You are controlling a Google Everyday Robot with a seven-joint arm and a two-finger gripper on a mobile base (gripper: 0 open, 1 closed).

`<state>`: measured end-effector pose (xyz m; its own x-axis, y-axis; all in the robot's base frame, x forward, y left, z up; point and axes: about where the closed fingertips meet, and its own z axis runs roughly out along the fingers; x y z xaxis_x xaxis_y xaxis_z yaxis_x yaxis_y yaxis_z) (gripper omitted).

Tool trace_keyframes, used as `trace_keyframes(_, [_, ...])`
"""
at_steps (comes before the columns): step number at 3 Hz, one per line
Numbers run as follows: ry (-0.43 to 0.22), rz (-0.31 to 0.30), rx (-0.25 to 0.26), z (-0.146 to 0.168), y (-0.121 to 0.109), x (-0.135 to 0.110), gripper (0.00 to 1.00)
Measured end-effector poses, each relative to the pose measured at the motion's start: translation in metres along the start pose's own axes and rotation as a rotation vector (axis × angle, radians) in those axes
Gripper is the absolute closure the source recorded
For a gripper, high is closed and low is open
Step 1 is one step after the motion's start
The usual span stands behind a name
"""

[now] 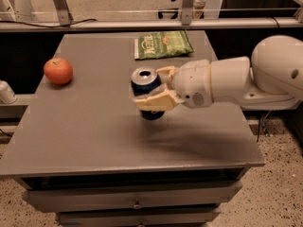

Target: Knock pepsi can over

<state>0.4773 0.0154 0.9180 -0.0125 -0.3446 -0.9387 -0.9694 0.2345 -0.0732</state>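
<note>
Red apple [58, 71] recorded at left of table [94, 131]; green chip bag [162, 44] at far edge, beyond gripper [149, 87] over mid-table.
</note>
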Motion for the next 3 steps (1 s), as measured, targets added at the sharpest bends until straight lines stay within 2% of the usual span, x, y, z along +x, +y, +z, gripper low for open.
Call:
trace_keyframes(1, [0.11,-0.089,0.03,-0.031,-0.036,-0.017,1.0])
trace_keyframes(2, [0.284,-0.167,-0.001,-0.051,-0.051,-0.025,1.0])
trace_keyframes(3, [0.515,-0.254,-0.117,-0.05,-0.032,-0.005,1.0])
